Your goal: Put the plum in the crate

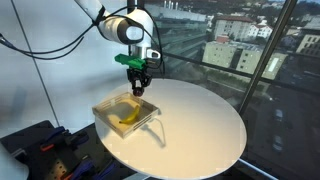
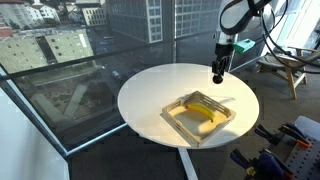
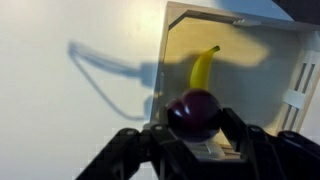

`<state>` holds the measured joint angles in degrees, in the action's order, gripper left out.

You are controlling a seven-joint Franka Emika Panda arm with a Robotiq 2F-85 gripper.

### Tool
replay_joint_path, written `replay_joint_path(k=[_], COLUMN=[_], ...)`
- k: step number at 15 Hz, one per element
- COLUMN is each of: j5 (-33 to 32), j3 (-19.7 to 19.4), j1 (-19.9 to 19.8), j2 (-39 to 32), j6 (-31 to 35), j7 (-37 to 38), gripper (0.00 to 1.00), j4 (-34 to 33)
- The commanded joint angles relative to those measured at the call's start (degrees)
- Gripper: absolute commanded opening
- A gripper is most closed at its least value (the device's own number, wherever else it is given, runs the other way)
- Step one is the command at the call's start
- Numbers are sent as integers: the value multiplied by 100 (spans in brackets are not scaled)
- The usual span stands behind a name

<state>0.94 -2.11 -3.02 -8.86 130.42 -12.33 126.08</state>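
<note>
We saw the hand [image 3: 196,138] pinching the plum [image 3: 194,108] over the crate [image 3: 250,24] rim, presumably held high to clear its wall; 1 banana [image 3: 203,68] lay inside.

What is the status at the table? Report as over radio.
Tool shut on plum, aloft by crate rim. Plum not yet in. Banana lies inside, room beside it.

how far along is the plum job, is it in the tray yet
Done: the small dark reddish-purple plum is picked up, clamped in the black claw. In hand: the claw hangs in the air roughly over one edge of the shallow light wooden crate, which holds only a yellow banana. Left: lower the plum inside the walls and release.
</note>
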Motion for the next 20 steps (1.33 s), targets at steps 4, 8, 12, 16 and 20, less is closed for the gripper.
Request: replay_joint_path(k=[4, 8, 12, 16, 20], j5=[-100, -52, -22, 45, 61], j3=[79, 103, 123, 158, 189], j1=[36, 18, 6, -21, -33], j2=[-232, -340, -428, -536, -651], j6=[-96, 109, 449, 743, 960], j7=[-3, -78, -105, -160, -178], gripper=[31, 31, 31, 31, 31], j4=[-237, -233, -166, -131, -107])
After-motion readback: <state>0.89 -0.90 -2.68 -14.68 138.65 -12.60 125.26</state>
